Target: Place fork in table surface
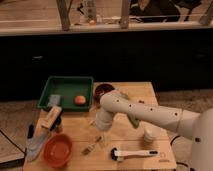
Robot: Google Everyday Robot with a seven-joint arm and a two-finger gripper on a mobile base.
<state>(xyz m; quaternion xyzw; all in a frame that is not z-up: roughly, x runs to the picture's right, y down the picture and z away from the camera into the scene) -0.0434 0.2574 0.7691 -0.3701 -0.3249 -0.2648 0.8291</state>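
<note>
The fork [92,146] is a small pale utensil lying flat on the light-brown wooden table surface [80,131], just right of the orange bowl [57,149]. My gripper [100,133] hangs from the white arm [142,114], which reaches in from the right. The gripper sits just above and slightly behind the fork's far end. I cannot tell whether it touches the fork.
A green tray [66,83] at the back left holds an orange fruit [80,100] and a grey sponge [54,100]. A dark red bowl [102,90] stands beside it. A grey cloth [34,146], a wooden block [50,119], a white-handled tool [134,153] and a white cup [148,135] are also on the table.
</note>
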